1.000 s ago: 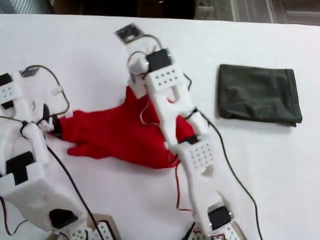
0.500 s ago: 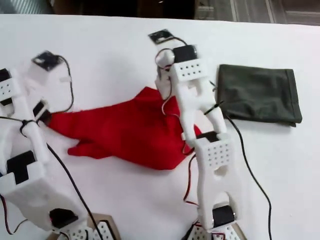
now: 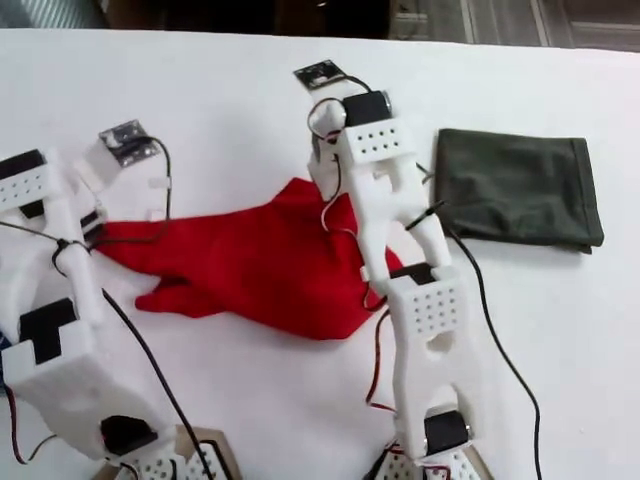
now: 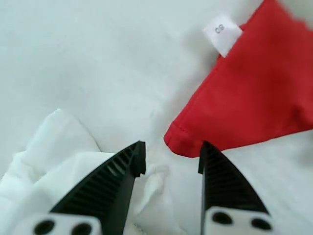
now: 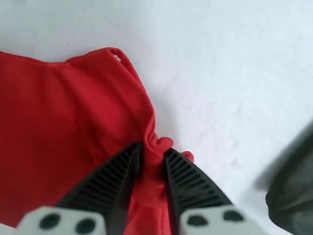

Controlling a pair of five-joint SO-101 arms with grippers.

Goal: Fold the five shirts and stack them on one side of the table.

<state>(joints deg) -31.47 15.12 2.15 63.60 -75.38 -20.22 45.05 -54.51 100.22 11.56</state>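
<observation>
Table [image 3: 200,90]: you are working over a white surface that is carrying both shirts and both arms.
Red shirt [image 3: 250,265]: it is lying loosely spread and crumpled across the middle of the table, running from the left arm over to the right arm, with one sleeve sticking out toward the near left.
Green shirt [image 3: 515,190]: it is sitting folded into a flat rectangle on the right side of the table, just right of the right arm and apart from the red shirt.
Left arm [image 3: 60,300]: it is standing at the near left, leaning toward the red shirt's left end.
Right arm [image 3: 400,230]: it is stretching from the near edge out over the red shirt's right part.
White cloth [image 4: 63,161]: it is bunching up just beside your left gripper.
Right gripper [image 5: 152,152]: your jaws are pressing together on a gathered fold at the red shirt's far right edge.
Left gripper [image 4: 171,149]: your jaws are standing spread, with the red shirt's left corner lying between the tips; you are not gripping it.
Tag [image 4: 222,34]: a small white label is sticking out from the red shirt's edge, beyond that corner.
</observation>
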